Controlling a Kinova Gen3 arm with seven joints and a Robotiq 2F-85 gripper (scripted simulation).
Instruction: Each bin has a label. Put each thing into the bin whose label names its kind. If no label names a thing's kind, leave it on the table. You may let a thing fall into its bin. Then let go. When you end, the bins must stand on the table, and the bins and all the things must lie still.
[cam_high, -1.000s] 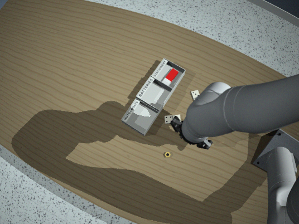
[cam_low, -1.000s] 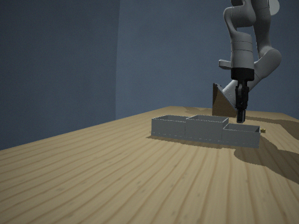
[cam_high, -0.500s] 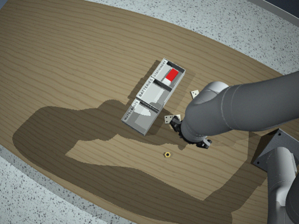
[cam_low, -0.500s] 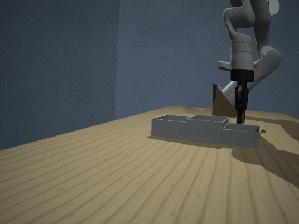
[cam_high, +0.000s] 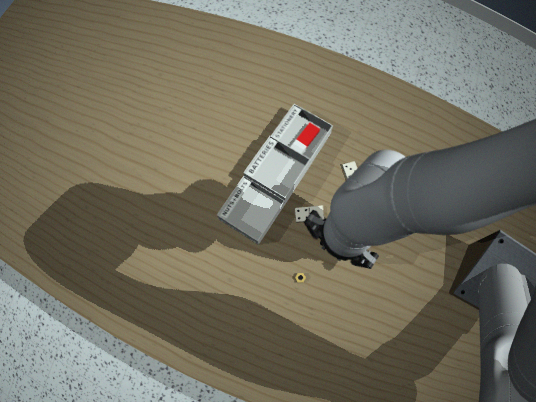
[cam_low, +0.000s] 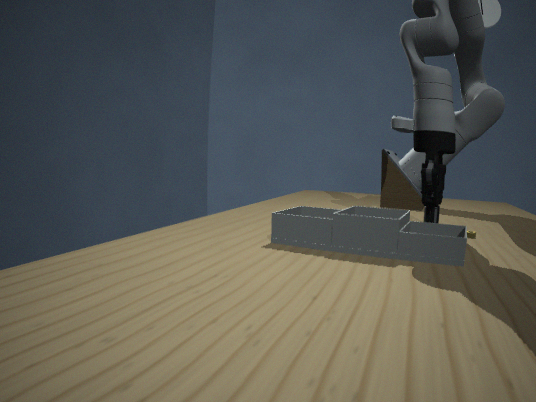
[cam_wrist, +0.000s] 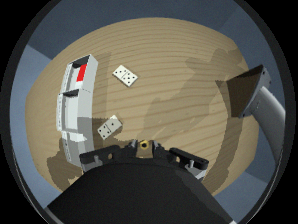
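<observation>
From ten round to nearly twelve o'clock of your gripper (cam_high: 341, 243) (cam_low: 431, 215) (cam_wrist: 144, 146) in the top view: NUTS+BOLTS bin (cam_high: 250, 227) (cam_low: 432, 247) (cam_wrist: 77, 150), BATTERIES bin (cam_high: 267, 165) (cam_low: 367, 235) (cam_wrist: 85, 105), STATIONERY bin (cam_high: 290, 125) (cam_low: 300, 230) (cam_wrist: 93, 68), all standing. Red-and-white block (cam_high: 308, 134) (cam_wrist: 81, 73), likely an eraser, sits in STATIONERY; count that done. No contents seen in the other two. Near domino (cam_high: 301, 214) (cam_wrist: 109, 127) at ten, far domino (cam_high: 349, 168) (cam_wrist: 125, 76) at twelve: no matching label, leave both. Still left, as you judge it: two nuts. First nut (cam_wrist: 144, 145) shows between your fingertips, which stand part-way apart, clamped on nothing; second nut (cam_high: 300, 277) (cam_low: 471, 234) lies on the table at eight. Both need NUTS+BOLTS, then your release.
</observation>
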